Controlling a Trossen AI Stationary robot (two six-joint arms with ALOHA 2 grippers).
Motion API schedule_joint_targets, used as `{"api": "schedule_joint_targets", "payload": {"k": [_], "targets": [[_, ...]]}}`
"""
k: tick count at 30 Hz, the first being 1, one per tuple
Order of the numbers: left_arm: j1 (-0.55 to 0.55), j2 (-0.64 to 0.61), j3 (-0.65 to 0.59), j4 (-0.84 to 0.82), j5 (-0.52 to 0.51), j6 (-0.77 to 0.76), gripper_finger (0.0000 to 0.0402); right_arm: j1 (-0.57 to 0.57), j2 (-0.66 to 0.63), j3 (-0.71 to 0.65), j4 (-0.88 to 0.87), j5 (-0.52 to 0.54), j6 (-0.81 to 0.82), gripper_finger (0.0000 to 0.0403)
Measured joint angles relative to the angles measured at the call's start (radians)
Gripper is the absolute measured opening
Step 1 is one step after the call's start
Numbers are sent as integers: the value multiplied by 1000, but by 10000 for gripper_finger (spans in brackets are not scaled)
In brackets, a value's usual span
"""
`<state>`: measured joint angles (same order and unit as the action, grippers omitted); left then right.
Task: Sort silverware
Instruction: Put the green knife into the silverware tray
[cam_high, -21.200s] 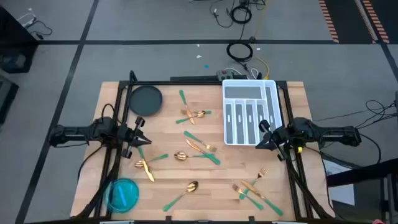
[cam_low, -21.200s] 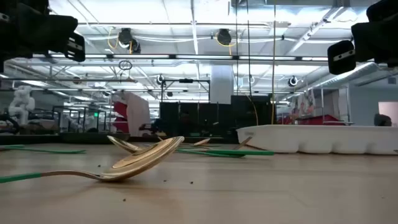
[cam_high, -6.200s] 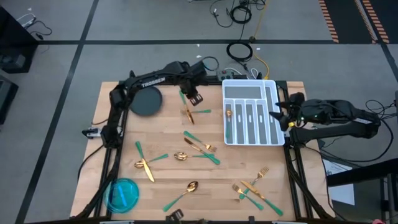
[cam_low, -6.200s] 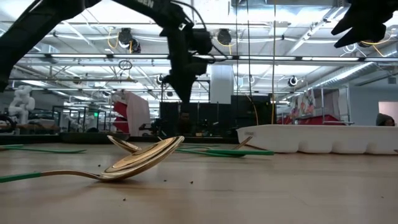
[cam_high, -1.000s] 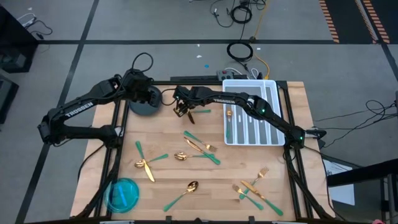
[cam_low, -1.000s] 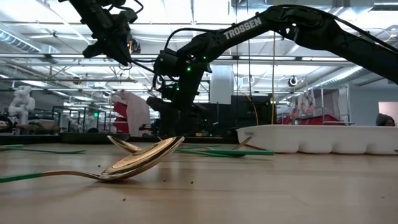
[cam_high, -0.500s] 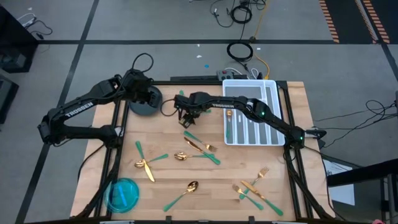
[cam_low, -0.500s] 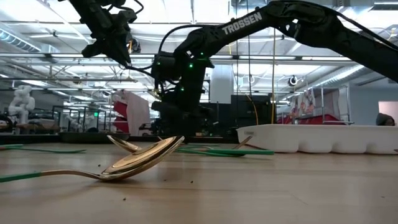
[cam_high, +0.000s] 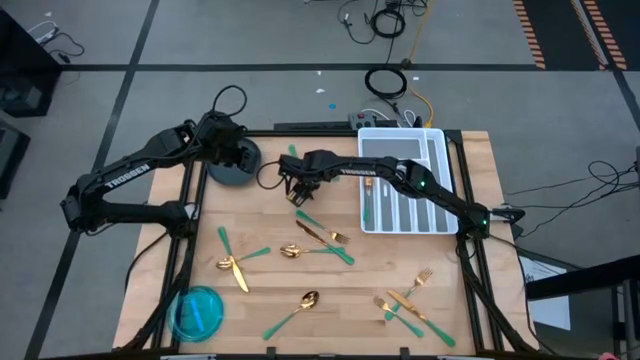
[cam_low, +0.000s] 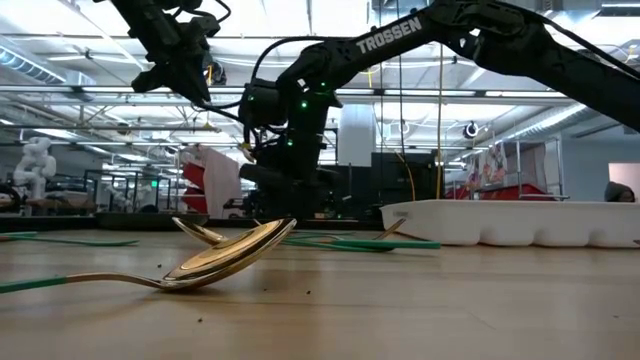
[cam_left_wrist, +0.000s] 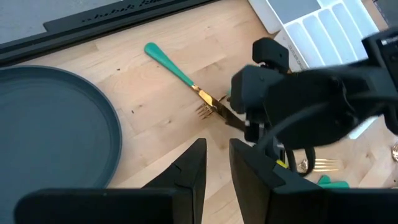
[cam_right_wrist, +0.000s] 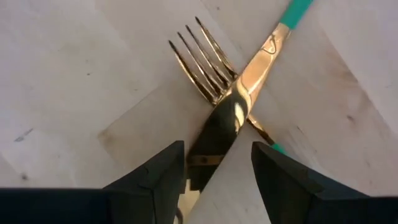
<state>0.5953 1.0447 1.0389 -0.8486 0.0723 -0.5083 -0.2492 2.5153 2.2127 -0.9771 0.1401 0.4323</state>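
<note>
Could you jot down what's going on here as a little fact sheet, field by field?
Right claw: open, low over a crossed gold knife and fork
Left claw: raised beside the dark plate, holding nothing
White tray: one piece of silverware inside
Loose cutlery: scattered across the wooden table
Blue bowl: near left corner

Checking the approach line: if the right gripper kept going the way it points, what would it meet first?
Probably the knife lying across a fork; its blade sits between the right gripper's open fingers, though the gap is unclear.
</note>
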Motion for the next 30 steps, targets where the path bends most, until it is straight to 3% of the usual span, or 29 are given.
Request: {"api": "schedule_joint_targets", "payload": {"k": [16, 25, 30], "targets": [[0, 0, 0, 0, 0, 0, 78, -8, 0, 0, 22, -68, 29, 184], [0, 0, 0, 0, 0, 0, 78, -24, 1, 0, 14, -94, 46, 237], [0, 0, 0, 0, 0, 0, 78, -10, 1, 0, 21, -90, 52, 242]]}}
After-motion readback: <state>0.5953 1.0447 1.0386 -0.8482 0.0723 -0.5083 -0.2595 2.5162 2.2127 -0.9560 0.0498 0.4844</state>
